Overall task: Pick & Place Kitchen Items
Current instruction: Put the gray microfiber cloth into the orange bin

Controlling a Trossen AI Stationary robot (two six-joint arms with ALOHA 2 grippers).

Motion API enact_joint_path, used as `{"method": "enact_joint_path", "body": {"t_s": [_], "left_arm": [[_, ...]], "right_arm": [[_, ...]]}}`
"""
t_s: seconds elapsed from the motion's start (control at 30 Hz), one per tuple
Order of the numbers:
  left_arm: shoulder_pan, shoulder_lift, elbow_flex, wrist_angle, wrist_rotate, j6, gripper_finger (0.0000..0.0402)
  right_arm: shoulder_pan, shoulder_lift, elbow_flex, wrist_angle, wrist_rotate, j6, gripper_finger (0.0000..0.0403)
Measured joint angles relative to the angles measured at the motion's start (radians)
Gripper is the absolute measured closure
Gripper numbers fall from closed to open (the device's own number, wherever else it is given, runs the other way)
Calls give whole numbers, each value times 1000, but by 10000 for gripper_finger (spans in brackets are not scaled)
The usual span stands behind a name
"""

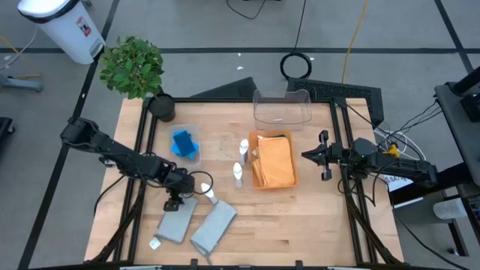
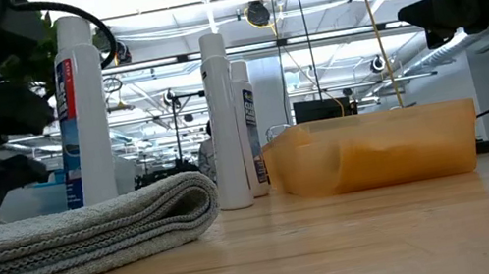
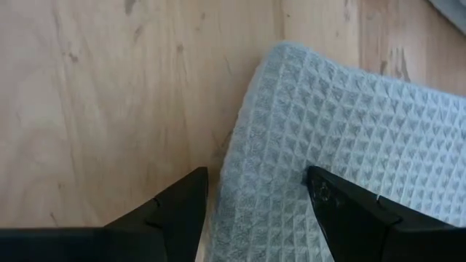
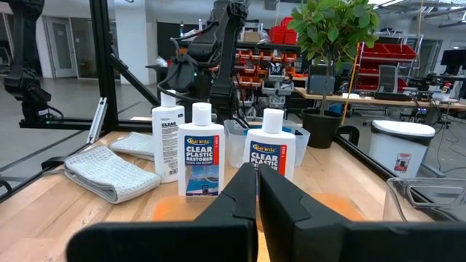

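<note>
Grey waffle-weave cloth (image 3: 349, 153) lies folded on wood

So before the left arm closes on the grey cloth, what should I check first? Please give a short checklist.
1. Left gripper open: ok.
2. Edge of the grey cloth lies between its fingers: ok.
3. Fingers low enough to catch the cloth: ok.
4. White bottle clear of the left gripper: cannot tell, it stands very close.
5. Right gripper shut and waiting beside the orange tray, away from the cloth: ok.
</note>
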Motion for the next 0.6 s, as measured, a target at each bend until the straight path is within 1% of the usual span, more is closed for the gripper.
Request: {"method": "enact_joint_path", "body": {"t_s": [0.1, 0.17, 0.27, 0.43, 0.47, 0.53, 0.6], "left_arm": [[0, 1, 0, -3, 3, 30, 169], [0, 2, -1, -4, 9, 46, 191], [0, 3, -2, -4, 21, 45, 248], [-1, 3, -2, -5, 48, 43, 366], [-1, 3, -2, -6, 50, 42, 379], [-1, 1, -2, -6, 51, 23, 382], [-6, -11, -2, -7, 46, -20, 374]], "right_arm": [[0, 0, 0, 0, 0, 0, 403], [0, 0, 0, 0, 0, 0, 403], [0, 0, 0, 0, 0, 0, 403], [0, 0, 0, 0, 0, 0, 403], [0, 0, 0, 0, 0, 0, 403], [0, 0, 0, 0, 0, 0, 403], [0, 0, 0, 0, 0, 0, 403]]}}
